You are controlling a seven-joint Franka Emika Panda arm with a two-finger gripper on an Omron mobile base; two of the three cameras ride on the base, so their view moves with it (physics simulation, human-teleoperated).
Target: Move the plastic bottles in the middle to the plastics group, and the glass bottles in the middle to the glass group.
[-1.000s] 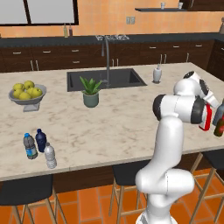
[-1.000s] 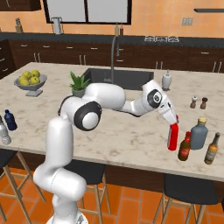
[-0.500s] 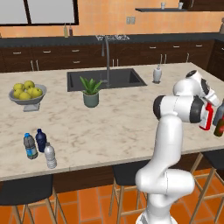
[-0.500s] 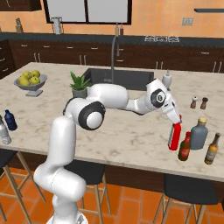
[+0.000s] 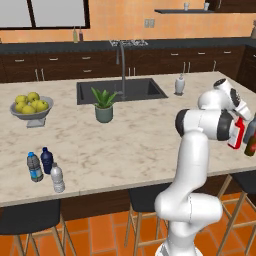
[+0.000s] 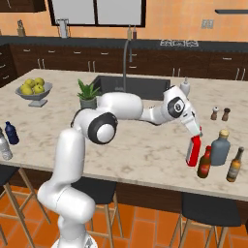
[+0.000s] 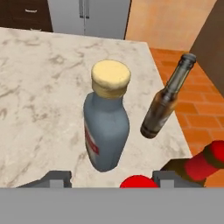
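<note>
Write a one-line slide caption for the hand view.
Open claw above the red bottle's cap, facing a grey-blue glass bottle with a tan cap and a slim dark brown bottle.

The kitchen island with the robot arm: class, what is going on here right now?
The arm is reaching to the far end of the counter, its hand just above the red bottle. That bottle stands upright beside the grey-blue glass bottle and the dark brown bottle with a red cap. The fingers look parted around its cap, as if letting go. At the other end, the small clear bottle stands by the blue-labelled bottle and navy bottle.
</note>
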